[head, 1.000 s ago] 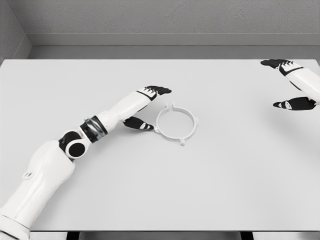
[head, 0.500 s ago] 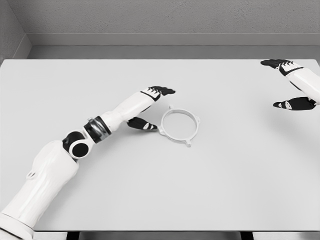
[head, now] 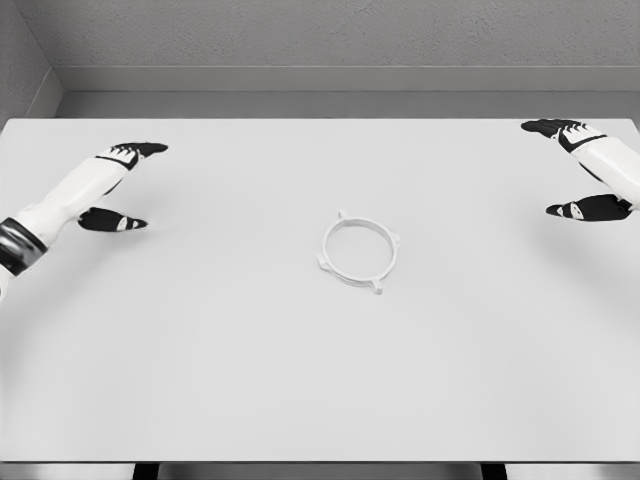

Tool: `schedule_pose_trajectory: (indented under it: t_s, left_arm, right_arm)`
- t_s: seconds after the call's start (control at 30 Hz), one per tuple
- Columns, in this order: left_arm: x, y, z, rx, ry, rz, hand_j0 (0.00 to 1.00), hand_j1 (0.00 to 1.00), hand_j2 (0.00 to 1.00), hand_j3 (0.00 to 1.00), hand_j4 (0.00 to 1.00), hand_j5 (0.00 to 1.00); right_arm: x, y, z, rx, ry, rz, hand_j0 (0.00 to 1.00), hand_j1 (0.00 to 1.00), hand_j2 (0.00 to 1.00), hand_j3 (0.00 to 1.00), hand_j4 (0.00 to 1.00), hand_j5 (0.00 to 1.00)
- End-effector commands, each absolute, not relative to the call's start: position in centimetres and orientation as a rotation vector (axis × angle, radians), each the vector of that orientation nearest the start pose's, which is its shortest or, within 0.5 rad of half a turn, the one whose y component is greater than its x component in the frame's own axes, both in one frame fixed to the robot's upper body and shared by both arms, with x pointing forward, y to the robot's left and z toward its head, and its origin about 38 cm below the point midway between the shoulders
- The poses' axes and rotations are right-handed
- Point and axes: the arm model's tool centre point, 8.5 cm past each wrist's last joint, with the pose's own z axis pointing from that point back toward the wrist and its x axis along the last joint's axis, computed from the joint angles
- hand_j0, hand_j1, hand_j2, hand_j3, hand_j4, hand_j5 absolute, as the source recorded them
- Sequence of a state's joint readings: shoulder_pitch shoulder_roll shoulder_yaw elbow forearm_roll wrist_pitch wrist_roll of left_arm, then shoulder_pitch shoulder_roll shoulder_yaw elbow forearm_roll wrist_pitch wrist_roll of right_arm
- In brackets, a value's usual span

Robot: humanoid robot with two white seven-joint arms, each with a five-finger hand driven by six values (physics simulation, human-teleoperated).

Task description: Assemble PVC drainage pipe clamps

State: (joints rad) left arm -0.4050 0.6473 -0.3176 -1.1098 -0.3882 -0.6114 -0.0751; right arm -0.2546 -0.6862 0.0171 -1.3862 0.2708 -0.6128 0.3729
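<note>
From the head view, a white ring is seen lying flat on the table, close to the middle and a little to the right. Small tabs stick out around its edge. No other pipe part can be seen anywhere on the table.

The left hand is held at the far left side, well apart from the ring. Its fingers are spread and nothing is held in them. The right hand is held at the far right side, also well apart from the ring. Its fingers are loose too, and nothing is held.

Several things could go wrong from here. The ring is thin and lies flat, so it may be hard to pick up. If it is pushed from the side by a fingertip, it could be slid across the smooth table and not lifted. If it is pinched on one of the small tabs, it could be tipped or flipped out of the grip. Both hands are far away, so a long reach is needed, and the ring could be bumped by a hand coming in too low. With no second part in sight, it cannot be told what the ring should be joined to.
</note>
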Motion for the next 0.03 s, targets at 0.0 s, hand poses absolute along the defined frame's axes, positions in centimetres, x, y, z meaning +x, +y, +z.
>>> schedule_pose_trajectory:
  t_s: [0.0]
  left_arm:
    - [43.98, 42.95, 17.42, 0.651, -1.702, -1.175, 1.00, 1.00, 1.00, 1.00, 1.00, 1.00]
  right_arm:
    - [40.42, -40.27, 20.69, -0.528, -1.734, 1.352, 1.00, 1.00, 1.00, 1.00, 1.00, 1.00]
